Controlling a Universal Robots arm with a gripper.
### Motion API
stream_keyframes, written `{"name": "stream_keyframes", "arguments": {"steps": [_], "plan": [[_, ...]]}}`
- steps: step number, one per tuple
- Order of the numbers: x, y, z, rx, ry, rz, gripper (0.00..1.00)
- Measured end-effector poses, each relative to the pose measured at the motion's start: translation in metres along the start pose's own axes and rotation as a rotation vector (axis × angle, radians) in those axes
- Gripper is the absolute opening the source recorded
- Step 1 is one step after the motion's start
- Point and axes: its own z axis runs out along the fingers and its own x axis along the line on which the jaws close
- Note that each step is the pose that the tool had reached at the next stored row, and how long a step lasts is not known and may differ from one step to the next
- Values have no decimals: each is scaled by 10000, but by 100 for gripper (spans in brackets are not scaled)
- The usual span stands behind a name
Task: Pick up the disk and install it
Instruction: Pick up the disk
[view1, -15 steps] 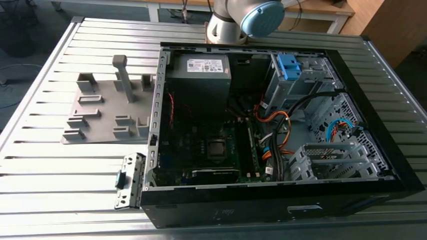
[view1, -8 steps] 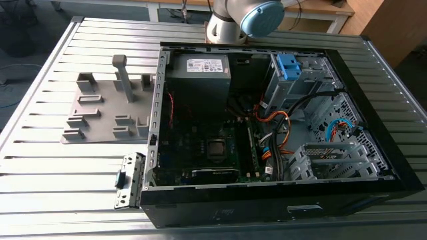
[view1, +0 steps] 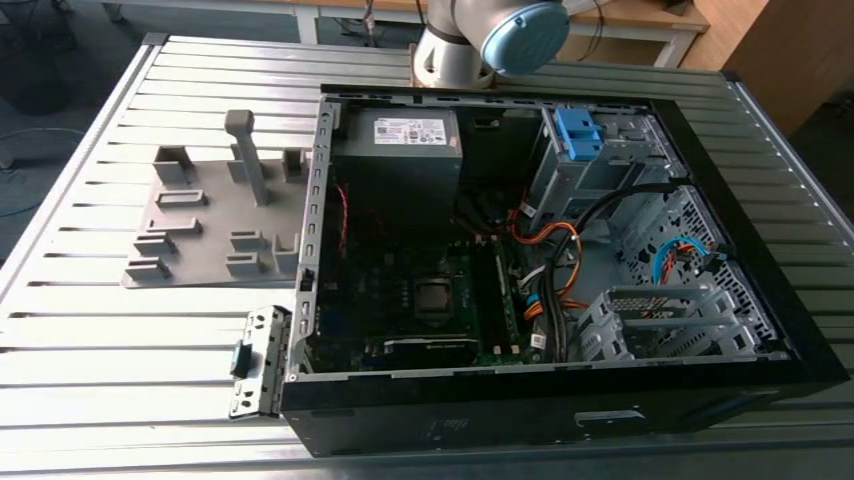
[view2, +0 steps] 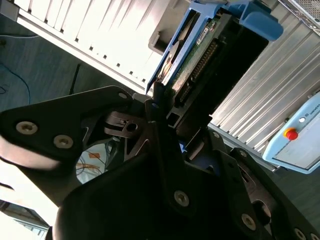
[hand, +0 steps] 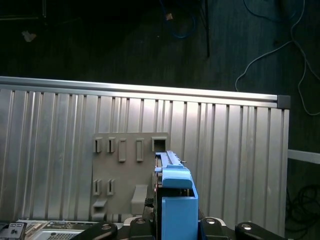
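Disk (view2: 192, 52) clamped edge-on in your gripper (view2: 159, 102)
You hold it, blue bracket (hand: 176, 197) outward, over the grey fixture plate (hand: 125, 165) that lies left of the open computer case (view1: 534, 250) in the exterior view

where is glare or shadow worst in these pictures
Exterior view: the ribbed table glares white in front, the computer case interior is shadowed. Second wrist view: the end effector is dark against washed-out slats. First wrist view: the disk evenly lit, floor dark.
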Motion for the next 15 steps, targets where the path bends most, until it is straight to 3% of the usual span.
{"name": "stream_keyframes", "arguments": {"steps": [8,10,15], "plan": [[-1,0,-24,2,2,0,36],[35,-134,-26,-6,7,0,36],[74,-292,-29,-15,6,1,36]]}}
